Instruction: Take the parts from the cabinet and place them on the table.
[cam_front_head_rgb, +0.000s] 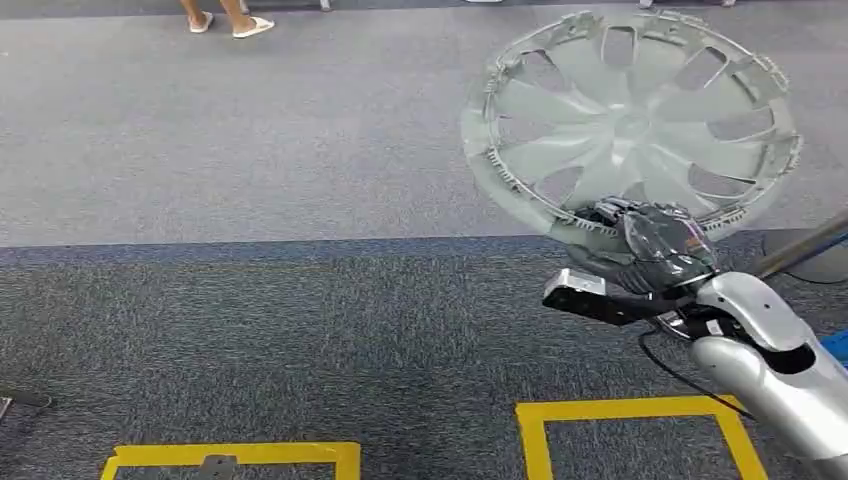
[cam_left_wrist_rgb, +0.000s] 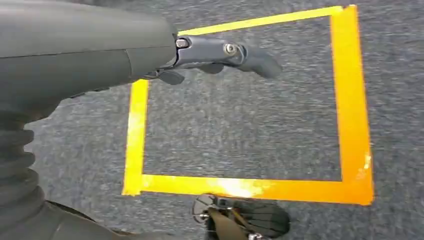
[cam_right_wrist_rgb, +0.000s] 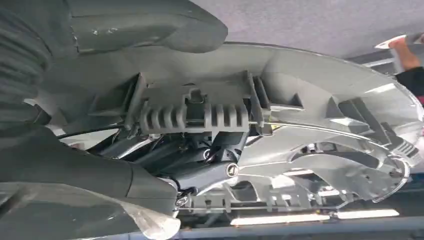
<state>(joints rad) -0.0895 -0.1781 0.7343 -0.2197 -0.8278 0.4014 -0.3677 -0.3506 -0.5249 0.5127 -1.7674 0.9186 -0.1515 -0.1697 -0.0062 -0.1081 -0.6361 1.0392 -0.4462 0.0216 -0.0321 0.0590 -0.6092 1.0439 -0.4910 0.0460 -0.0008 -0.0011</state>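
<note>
A large silver-grey wheel cover (cam_front_head_rgb: 630, 125) with spoke openings is held up in the air at the right, its inner face toward me. My right hand (cam_front_head_rgb: 645, 245) grips its lower rim, the silver forearm coming in from the lower right. Close up in the right wrist view, the cover's ribbed rim clip (cam_right_wrist_rgb: 200, 112) lies across the hand (cam_right_wrist_rgb: 165, 165), whose fingers wrap behind it. My left hand (cam_left_wrist_rgb: 220, 52) hangs over the carpet with fingers apart and nothing in it.
Grey carpet (cam_front_head_rgb: 250, 150) covers the floor, darker in the near band. Yellow tape squares (cam_front_head_rgb: 630, 415) mark the floor near my feet, one also under the left hand (cam_left_wrist_rgb: 350, 100). A person's feet in sandals (cam_front_head_rgb: 230, 22) stand at the far edge.
</note>
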